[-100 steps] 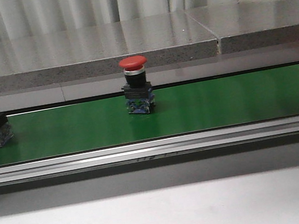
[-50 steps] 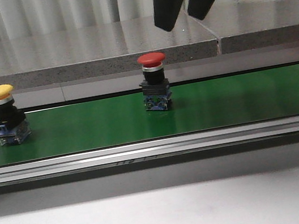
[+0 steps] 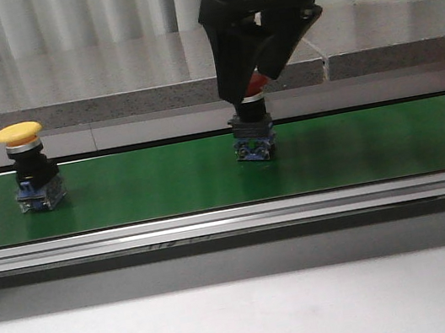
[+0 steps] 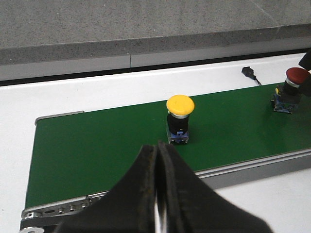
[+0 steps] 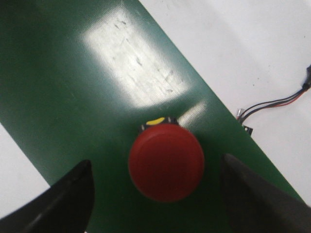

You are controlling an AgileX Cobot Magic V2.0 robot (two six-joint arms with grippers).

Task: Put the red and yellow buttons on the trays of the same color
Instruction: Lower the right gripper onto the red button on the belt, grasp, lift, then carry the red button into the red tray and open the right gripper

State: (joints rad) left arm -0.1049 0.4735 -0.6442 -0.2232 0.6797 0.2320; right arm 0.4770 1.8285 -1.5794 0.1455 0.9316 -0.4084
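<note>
Between the spread fingers of the right pincer (image 5: 155, 194), which grips nothing, sits the red button (image 5: 166, 161), upright on the green belt (image 3: 373, 145), long axis vertical, cap up. Right arm is nearer. Yellow button (image 3: 31, 169) stands at 9 o'clock, well apart. Left pincer (image 4: 158, 194) is closed, empty.

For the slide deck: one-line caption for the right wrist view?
Open right gripper straddling the red button standing on the green conveyor belt, fingers clear of its cap.
</note>
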